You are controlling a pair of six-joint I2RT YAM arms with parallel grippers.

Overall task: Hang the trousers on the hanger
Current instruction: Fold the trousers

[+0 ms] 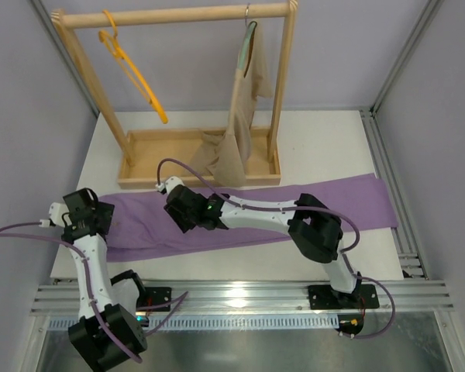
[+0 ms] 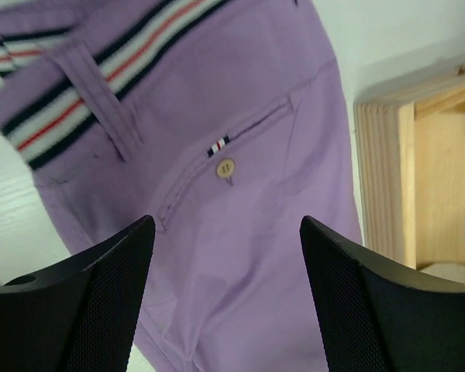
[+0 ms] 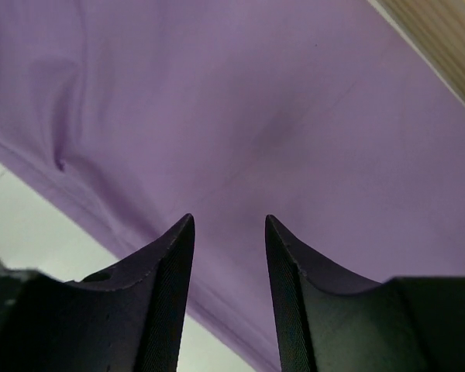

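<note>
On rack [image 1: 170, 15]: 1 orange hanger [image 1: 139, 80], 1 grey hanger [image 1: 248, 46]; tbl [image 1: 325, 147]: 1 trousers [image 1: 349, 203].

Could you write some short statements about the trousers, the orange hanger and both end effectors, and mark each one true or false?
1. The trousers lie spread on the table. True.
2. The orange hanger lies on the table. False: it hangs from the wooden rack.
3. The left end effector is open over the trousers' waist end. True.
4. The right end effector grips the orange hanger. False: it is above the trousers, nothing between its fingers.
</note>
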